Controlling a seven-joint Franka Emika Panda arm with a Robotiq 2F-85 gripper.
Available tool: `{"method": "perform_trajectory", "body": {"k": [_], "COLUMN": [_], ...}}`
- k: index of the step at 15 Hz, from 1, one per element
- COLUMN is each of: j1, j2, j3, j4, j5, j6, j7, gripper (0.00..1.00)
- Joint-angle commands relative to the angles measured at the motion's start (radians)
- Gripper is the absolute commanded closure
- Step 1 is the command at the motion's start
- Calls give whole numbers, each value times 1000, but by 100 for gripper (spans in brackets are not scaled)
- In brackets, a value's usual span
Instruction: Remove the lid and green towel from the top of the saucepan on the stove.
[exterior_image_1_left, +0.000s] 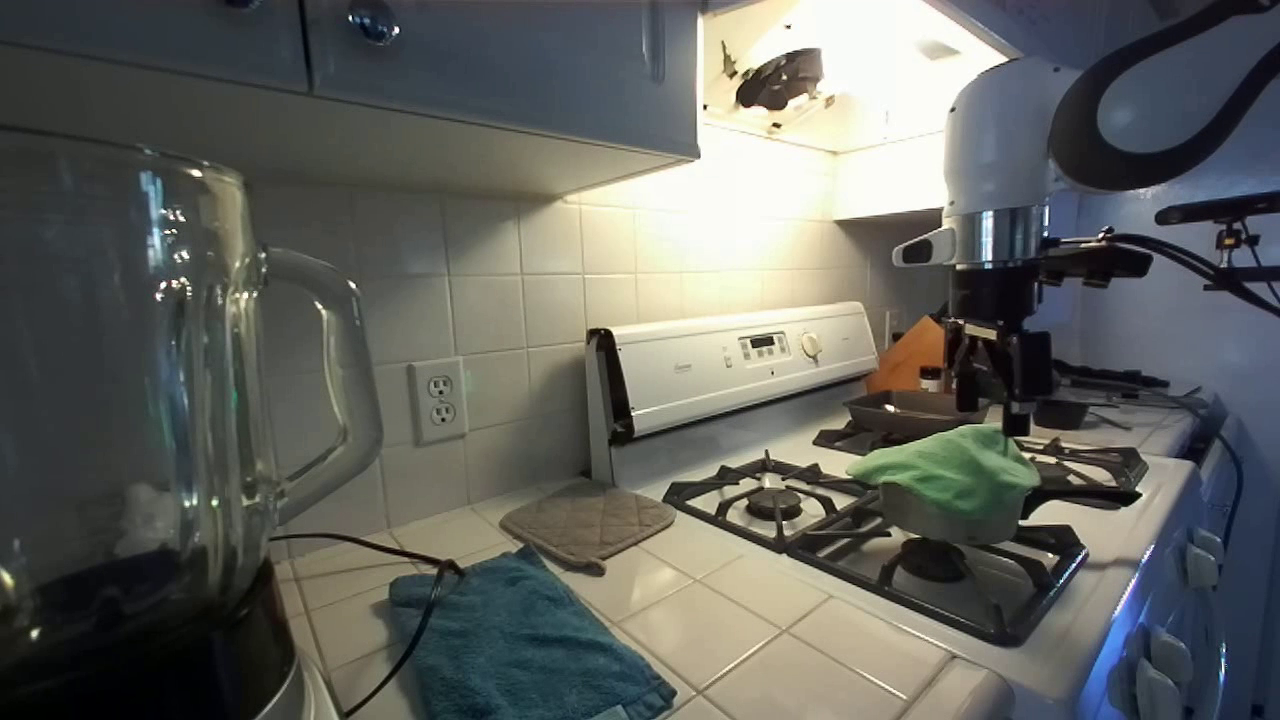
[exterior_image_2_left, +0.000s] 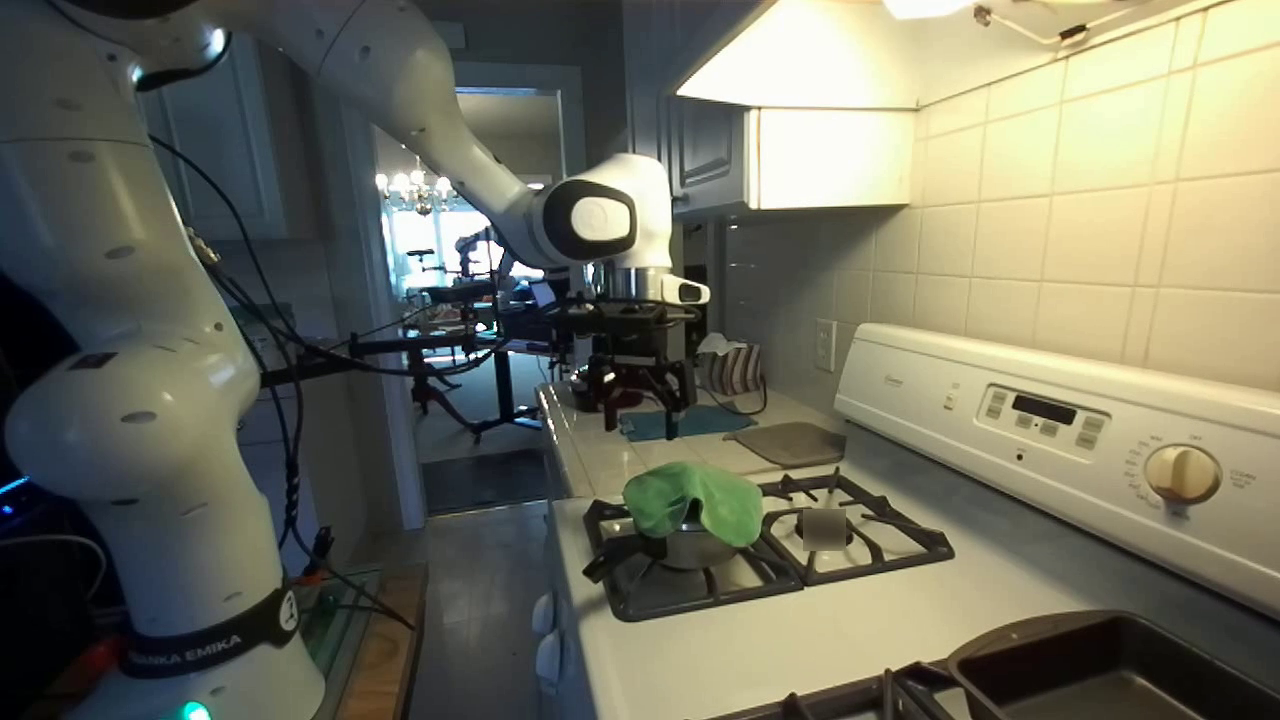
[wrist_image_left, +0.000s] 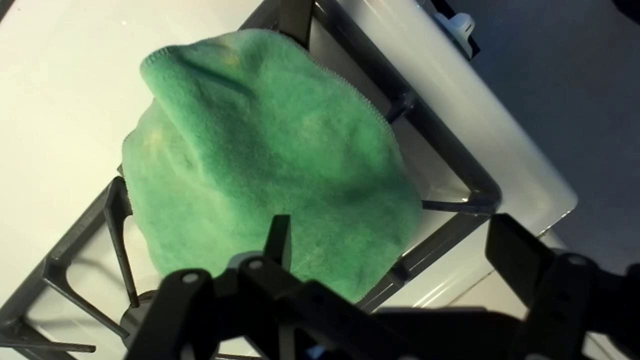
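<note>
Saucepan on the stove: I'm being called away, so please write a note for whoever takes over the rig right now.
Gripper: open, holding nothing, above the edge of the green towel, not touching it.
Green towel: draped over the saucepan on the stove.
Lid: mostly hidden; part seems to show beneath the fabric.
Done: the saucepan is not uncovered yet.
Left: take off the green towel and the lid.

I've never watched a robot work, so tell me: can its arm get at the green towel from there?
Probably yes: its open hand hangs above the green towel, perhaps slightly off-centre, with nothing visible between them.
</note>
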Motion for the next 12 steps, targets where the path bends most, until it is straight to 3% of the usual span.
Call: {"method": "perform_trajectory", "body": {"k": [1,6,12], "j1": [-8,-19,-33], "j2": [8,32,85], "j3": [-10,-31,-30], "j4": [2,10,14], "j5": [17,23,2], "j6": [34,112,105], "j7": [22,6,14], "gripper": [0,0,0]}}
